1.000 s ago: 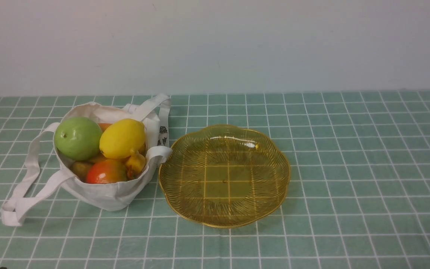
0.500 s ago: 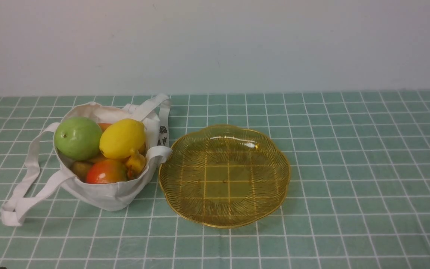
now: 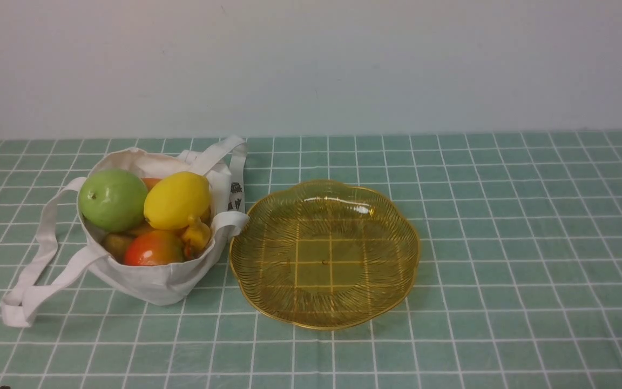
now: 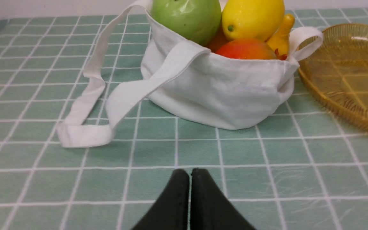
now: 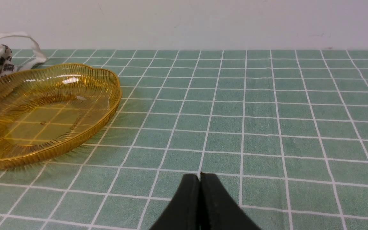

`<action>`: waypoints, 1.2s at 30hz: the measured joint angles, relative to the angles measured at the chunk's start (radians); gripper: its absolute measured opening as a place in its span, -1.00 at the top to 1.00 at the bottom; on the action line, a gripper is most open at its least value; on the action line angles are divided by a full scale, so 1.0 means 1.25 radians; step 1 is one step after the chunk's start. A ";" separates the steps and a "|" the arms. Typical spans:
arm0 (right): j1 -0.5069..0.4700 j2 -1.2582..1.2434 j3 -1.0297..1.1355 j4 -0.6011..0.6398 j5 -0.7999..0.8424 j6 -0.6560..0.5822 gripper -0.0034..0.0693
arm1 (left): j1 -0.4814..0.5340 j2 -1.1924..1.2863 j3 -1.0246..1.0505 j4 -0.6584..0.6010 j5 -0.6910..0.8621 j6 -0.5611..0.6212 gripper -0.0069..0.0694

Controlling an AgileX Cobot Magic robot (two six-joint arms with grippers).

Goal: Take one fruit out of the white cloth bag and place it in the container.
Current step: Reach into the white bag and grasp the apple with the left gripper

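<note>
The white cloth bag [image 3: 154, 278] [image 4: 222, 89] stands open on the left of the table. A glossy green apple [image 3: 112, 199] [image 4: 185, 16] sits at the top of it, on its left side. Just to the bag's right lies the amber scalloped dish [image 3: 324, 254] [image 4: 347, 73] [image 5: 43, 111], with nothing in it. My left gripper [image 4: 190, 172] is shut with nothing in it, low over the cloth short of the bag. The right gripper [image 5: 200, 176] is shut too, holding nothing, to the right of the dish. Neither gripper shows in the front view.
In the bag beside the apple are a yellow lemon [image 3: 177, 200], a red-orange fruit [image 3: 153, 248] and a small yellow fruit [image 3: 196, 236]. The bag's long straps [image 3: 35, 286] trail onto the green checked tablecloth [image 3: 505, 243]. A pale wall stands behind the table.
</note>
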 joint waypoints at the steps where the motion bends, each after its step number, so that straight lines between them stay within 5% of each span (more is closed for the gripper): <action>1: 0.000 0.000 0.000 0.000 0.000 0.000 0.95 | 0.000 0.000 0.000 -0.044 -0.002 -0.023 0.84; 9: 0.000 0.000 0.000 0.000 0.000 0.000 0.95 | 0.000 0.000 0.001 -0.469 -0.027 -0.200 0.84; 17: 0.000 0.000 0.000 0.000 0.000 0.000 0.95 | 0.000 0.000 -0.016 -0.562 -0.056 -0.165 0.84; 23: 0.000 0.000 0.000 0.000 0.000 0.000 0.95 | 0.000 0.066 -0.177 -0.539 0.038 -0.075 0.84; 30: 0.000 0.000 0.000 0.000 0.000 0.000 0.95 | 0.000 0.490 -0.477 -0.294 0.433 0.000 0.84; 36: 0.000 0.000 0.000 0.000 0.000 0.000 0.95 | 0.000 0.816 -0.729 -0.136 0.591 0.069 0.84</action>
